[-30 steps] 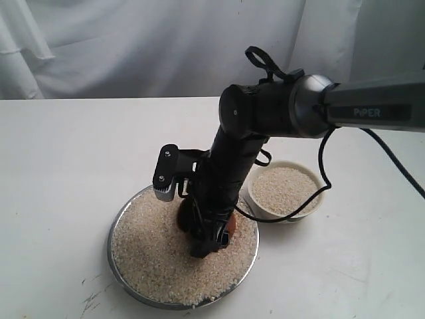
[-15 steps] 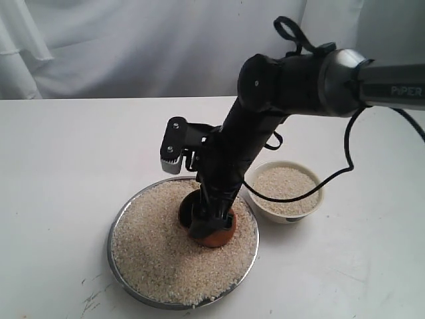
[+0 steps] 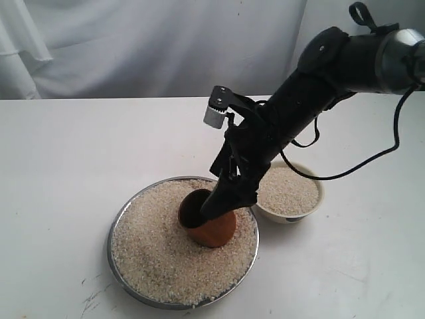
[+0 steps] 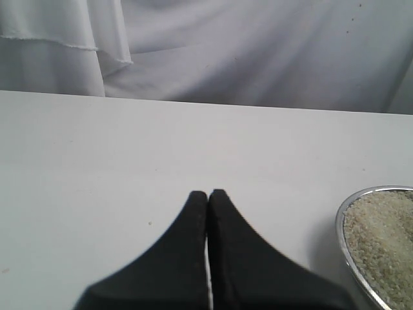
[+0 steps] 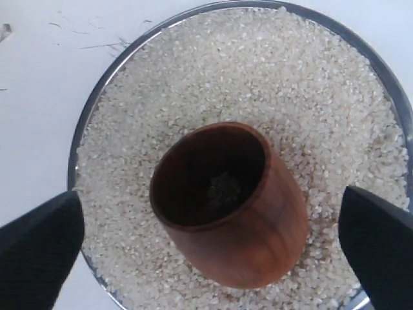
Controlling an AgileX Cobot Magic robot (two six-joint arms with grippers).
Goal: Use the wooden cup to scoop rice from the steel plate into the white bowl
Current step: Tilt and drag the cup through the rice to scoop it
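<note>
The wooden cup rests slightly tilted on the rice in the steel plate. Its inside is dark, with only a small clump at the bottom. My right gripper hangs open just above the cup, its fingertips spread wide on either side and not touching it. The white bowl beside the plate holds rice and has a dark mark low on its side. My left gripper is shut and holds nothing, over bare table next to the steel plate.
A white tabletop spreads around the plate and bowl, with a white curtain behind it. The right arm's black cable loops over the bowl. Faint scuff marks lie near the table's front edge.
My right arm has risen and swung back to the right. Its fingers have opened and let go of the cup, which stays on the rice.
</note>
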